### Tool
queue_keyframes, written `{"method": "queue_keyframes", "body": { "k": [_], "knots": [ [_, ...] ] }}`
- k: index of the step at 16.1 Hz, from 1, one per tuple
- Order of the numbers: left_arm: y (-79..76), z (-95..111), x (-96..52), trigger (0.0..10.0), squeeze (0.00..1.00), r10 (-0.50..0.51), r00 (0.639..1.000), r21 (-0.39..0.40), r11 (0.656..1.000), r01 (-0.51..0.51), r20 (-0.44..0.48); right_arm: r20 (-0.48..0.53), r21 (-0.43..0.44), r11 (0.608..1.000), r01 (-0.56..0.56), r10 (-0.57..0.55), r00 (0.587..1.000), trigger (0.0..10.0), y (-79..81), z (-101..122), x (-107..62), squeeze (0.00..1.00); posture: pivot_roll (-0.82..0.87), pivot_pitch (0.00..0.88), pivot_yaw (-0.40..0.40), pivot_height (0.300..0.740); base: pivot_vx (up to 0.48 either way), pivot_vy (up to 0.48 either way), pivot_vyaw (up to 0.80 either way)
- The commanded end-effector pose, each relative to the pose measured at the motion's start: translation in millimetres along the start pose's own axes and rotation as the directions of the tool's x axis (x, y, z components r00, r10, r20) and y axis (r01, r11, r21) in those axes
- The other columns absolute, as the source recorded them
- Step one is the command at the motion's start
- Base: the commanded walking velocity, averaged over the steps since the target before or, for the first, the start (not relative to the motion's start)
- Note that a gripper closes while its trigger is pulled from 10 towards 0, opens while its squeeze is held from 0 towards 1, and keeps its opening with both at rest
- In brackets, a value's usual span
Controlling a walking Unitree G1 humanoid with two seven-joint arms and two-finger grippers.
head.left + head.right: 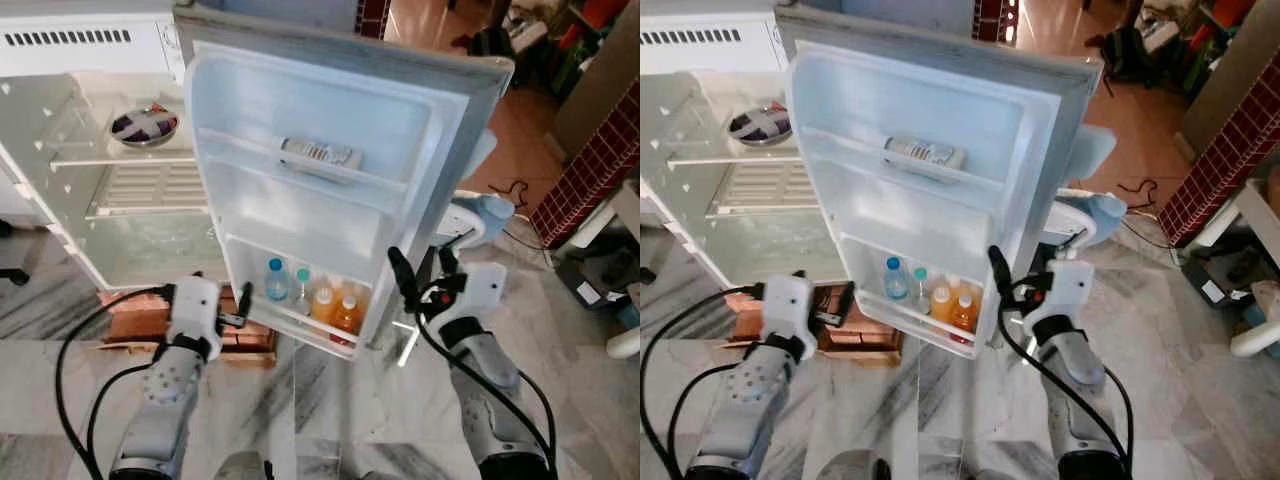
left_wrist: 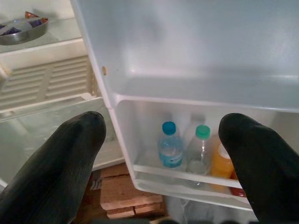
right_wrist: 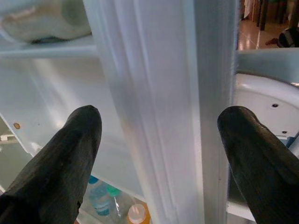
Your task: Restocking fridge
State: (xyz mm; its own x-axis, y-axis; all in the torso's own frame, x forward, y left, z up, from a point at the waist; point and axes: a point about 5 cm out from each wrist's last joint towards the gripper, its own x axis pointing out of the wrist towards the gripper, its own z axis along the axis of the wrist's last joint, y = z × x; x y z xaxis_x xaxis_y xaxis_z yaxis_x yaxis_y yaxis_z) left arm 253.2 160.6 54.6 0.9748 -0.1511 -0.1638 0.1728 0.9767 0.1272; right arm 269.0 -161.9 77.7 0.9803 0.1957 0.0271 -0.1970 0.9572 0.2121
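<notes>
The fridge door [image 1: 330, 120] stands swung open toward me. Its bottom rack holds a blue-capped water bottle [image 1: 276, 280], a green-capped clear bottle [image 1: 302, 288] and orange juice bottles [image 1: 346, 315]. A can [image 1: 318, 153] lies on its side in the upper rack. My left gripper [image 1: 236, 304] is open and empty, low by the door's hinge side, facing the bottom rack [image 2: 177, 170]. My right gripper [image 1: 417, 262] is open, with its fingers [image 3: 70, 149] on either side of the door's outer edge [image 3: 187, 93], not closed on it.
Inside the fridge [image 1: 60, 150] at the left, a metal bowl [image 1: 145, 126] sits on an upper shelf. Red bricks [image 1: 135, 320] support the fridge base. A white and blue appliance [image 1: 480, 215] stands behind the door. Clutter and a brick-patterned wall [image 1: 590, 175] are at the right.
</notes>
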Motion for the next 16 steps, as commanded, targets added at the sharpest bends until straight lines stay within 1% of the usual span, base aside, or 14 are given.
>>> {"method": "queue_keyframes", "body": {
  "k": [1, 2, 4, 5, 10, 11, 12, 13, 14, 15, 16],
  "knots": [
    [3.7, -2, -4.2, 10.0, 0.0, 0.014, 1.0, 0.016, 1.0, -0.014, -0.009, -0.015, 0.004, 1.0, -0.023, 0.023, 1.0, 10.0, 1.7, -3, -1.4, 0.0, 0.12, 0.032, -0.028, 0.74, 0.0, 0.0, 0.0],
    [3.9, -3, -5.3, 10.0, 0.0, 0.013, 1.0, 0.024, 1.0, -0.013, -0.008, -0.015, -0.001, 1.0, -0.029, 0.029, 0.999, 10.0, 1.7, -3, -2.0, 0.0, 0.12, 0.036, -0.029, 0.74, 0.0, 0.0, 0.0],
    [5.0, -5, -7.0, 10.0, 0.0, 0.015, 1.0, 0.03, 0.999, -0.015, -0.016, -0.011, 0.001, 1.0, -0.026, 0.026, 1.0, 10.0, 0.3, -3, -2.1, 0.0, 0.12, 0.037, -0.03, 0.74, 0.0, 0.0, 0.76],
    [5.2, -6, -6.9, 10.0, 0.0, 0.017, 1.0, 0.027, 1.0, -0.016, -0.017, -0.009, -0.002, 1.0, -0.027, 0.027, 1.0, 10.0, 0.2, -2, -1.5, 0.0, 0.12, 0.037, -0.03, 0.74, 0.0, -0.315, 0.79],
    [4.4, -6, -6.5, 10.0, 0.0, 0.015, 1.0, 0.023, 1.0, -0.015, -0.018, -0.01, 0.007, 0.999, -0.033, 0.033, 0.999, 10.0, -0.2, -2, -1.0, 0.0, 0.12, 0.039, -0.031, 0.74, 0.0, -0.431, 0.0],
    [3.7, -6, -6.2, 10.0, 0.0, 0.012, 1.0, 0.029, 1.0, -0.011, -0.021, -0.016, 0.016, 0.999, -0.048, 0.048, 0.999, 10.0, 0.7, -3, -1.6, 0.0, 0.12, 0.039, -0.031, 0.74, 0.0, -0.461, 0.0],
    [3.5, -6, -6.2, 10.0, 0.0, 0.011, 1.0, 0.025, 1.0, -0.011, -0.021, -0.034, 0.03, 0.996, -0.086, 0.087, 0.996, 10.0, 4.1, -6, -3.1, 0.0, 0.12, 0.039, -0.031, 0.74, 0.0, -0.465, 0.0],
    [3.4, -7, -6.3, 10.0, 0.0, 0.01, 1.0, 0.025, 1.0, -0.01, -0.023, -0.054, 0.076, 0.985, -0.156, 0.16, 0.986, 10.0, 11.3, -9, -5.6, 0.0, 0.12, 0.039, -0.031, 0.74, 0.0, -0.465, 0.0],
    [3.1, -8, -6.9, 10.0, 0.0, 0.011, 1.0, 0.023, 1.0, -0.01, -0.029, -0.08, 0.146, 0.946, -0.289, 0.303, 0.95, 10.0, 24.5, -12, -11.4, 0.0, 0.12, 0.042, -0.029, 0.74, 0.0, -0.461, 0.0],
    [2.7, -9, -7.9, 10.0, 0.0, 0.012, 0.999, 0.026, 1.0, -0.011, -0.034, -0.1, 0.171, 0.921, -0.351, 0.37, 0.923, 10.0, 29.5, -14, -15.3, 0.0, 0.12, 0.042, -0.031, 0.74, 0.0, -0.431, 0.0],
    [2.4, -10, -9.0, 10.0, 0.0, 0.016, 0.999, 0.024, 1.0, -0.015, -0.038, -0.123, 0.145, 0.911, -0.385, 0.403, 0.907, 10.0, 30.2, -16, -17.4, 0.0, 0.12, 0.044, -0.033, 0.74, 0.0, 0.0, 0.0]
  ]
}}
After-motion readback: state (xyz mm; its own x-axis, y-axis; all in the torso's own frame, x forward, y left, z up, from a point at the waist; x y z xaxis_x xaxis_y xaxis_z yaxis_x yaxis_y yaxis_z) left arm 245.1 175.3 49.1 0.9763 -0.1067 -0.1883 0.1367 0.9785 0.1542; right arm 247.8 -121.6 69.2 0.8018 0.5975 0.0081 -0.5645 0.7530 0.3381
